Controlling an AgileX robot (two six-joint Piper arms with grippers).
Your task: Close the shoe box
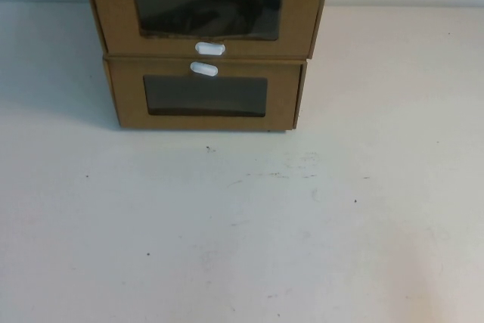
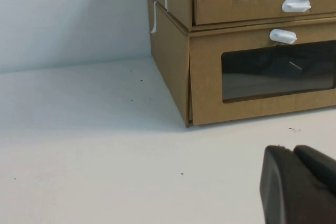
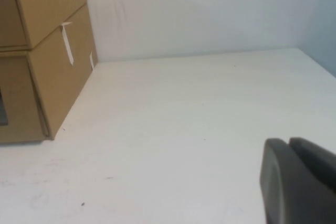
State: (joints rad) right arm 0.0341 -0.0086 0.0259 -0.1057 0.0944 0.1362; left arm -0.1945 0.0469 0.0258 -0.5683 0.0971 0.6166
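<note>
Shoe box [image 1: 206, 9] sits atop lower box [image 1: 206, 96]; left gripper [image 2: 299, 184], right gripper [image 3: 299, 182] apart.

Brown cardboard shoe box [image 1: 206, 5] with white tab [image 1: 209, 48]; white table [image 1: 242, 225]; black left claw [image 2: 299, 184].

The shoe box [image 1: 206, 11] sits stacked on the other cardboard box [image 1: 206, 96] at the back of the table [image 1: 242, 225]. The left gripper [image 2: 302, 184] is well away from the stack's front corner; the right gripper [image 3: 299, 182] is well apart, off its right side.
</note>
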